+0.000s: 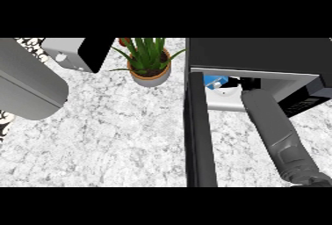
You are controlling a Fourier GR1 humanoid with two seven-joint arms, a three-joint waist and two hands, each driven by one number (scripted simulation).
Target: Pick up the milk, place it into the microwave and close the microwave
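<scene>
The milk [216,81] shows as a small blue and white carton inside the microwave [259,55], at about one o'clock in the head view. Only its top corner and a white part below are visible, just left of the right hand [247,82]. The right forearm [279,132] runs up from five o'clock into the cavity, and the dark hand sits at the carton's right side. It seems to touch or hold the carton, but whether the fingers are curled round it or spread cannot be told from here. The door [200,132] stands open, a dark slab running from the microwave's left edge down to six o'clock, edge-on to the camera.

The left forearm [29,83] lies across nine to ten o'clock; the left hand is out of view. A plant [149,61] stands at twelve o'clock, and a grey appliance [77,52] at eleven o'clock, both well apart from the microwave.

As a judgement: a carton of this sort is likely light to moderate in weight, with stiff but crushable walls and smooth, somewhat slippery faces. It is best taken across two opposite flat sides, around mid-height, so it neither tips nor buckles. With the milk apparently inside, what remains is to free the hand, draw the arm out past the door, and swing the door shut.
</scene>
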